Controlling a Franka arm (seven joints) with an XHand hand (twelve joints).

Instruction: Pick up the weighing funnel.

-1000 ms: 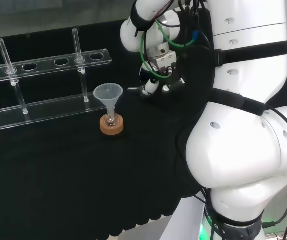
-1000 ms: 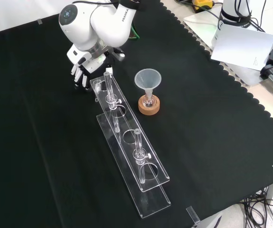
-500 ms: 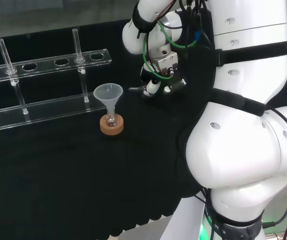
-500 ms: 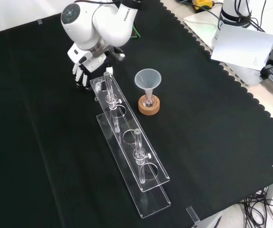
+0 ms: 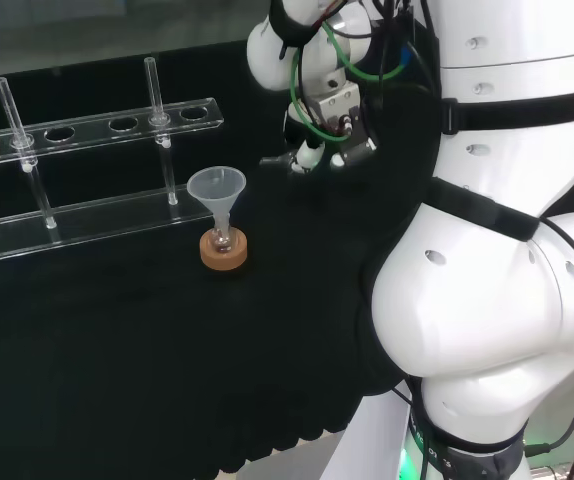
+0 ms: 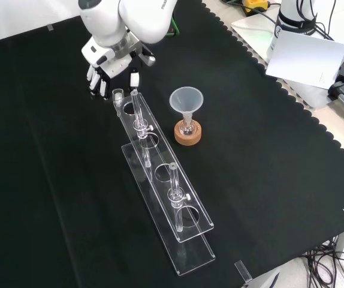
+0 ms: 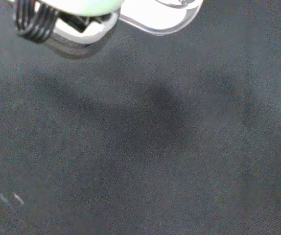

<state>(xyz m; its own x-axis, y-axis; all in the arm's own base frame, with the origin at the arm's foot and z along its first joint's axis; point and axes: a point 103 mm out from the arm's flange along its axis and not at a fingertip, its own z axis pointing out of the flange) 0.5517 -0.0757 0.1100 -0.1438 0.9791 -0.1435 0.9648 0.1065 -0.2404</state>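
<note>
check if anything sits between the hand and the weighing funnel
Nothing visible does. The hand already has the weighing funnel in its curled fingers, with the stem poking out to the left in the head view. The test tube rack and the funnel stand apart from it, farther left.

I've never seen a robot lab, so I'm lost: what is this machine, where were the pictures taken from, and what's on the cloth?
The big white shape is a robot arm ending in a hand. One camera looks over the arm from behind, one faces it, one sits at the wrist. On the black cloth stand a clear rack with two glass tubes and a funnel in a small flask on a cork ring. The hand seems to pinch a small clear scoop, the weighing funnel.
</note>
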